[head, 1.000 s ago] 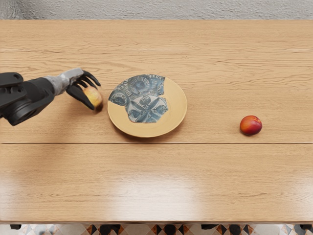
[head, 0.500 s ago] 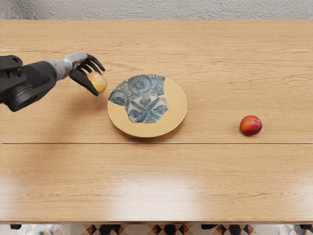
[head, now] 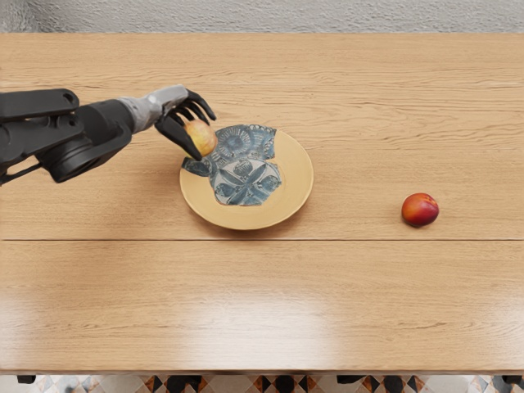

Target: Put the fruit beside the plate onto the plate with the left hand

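Gripping fruit [head: 201, 137], left robot hand [head: 185, 123] has moved rightward, now over plate [head: 288, 193] left rim.

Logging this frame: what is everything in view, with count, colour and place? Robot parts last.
table: one, light wood, fills nearly the whole view
plate: one, yellow with a blue-grey pattern, just left of the table's centre
held fruit: one, yellow-orange, in the left hand's grasp, overlapping the plate's upper-left rim in the picture
second fruit: one, red-orange, on the table well to the right of the plate, apart from it
left arm: one, black with a grey wrist, comes in from the left edge
left hand: one, black fingers, curled around the held fruit
right arm and hand: not in view
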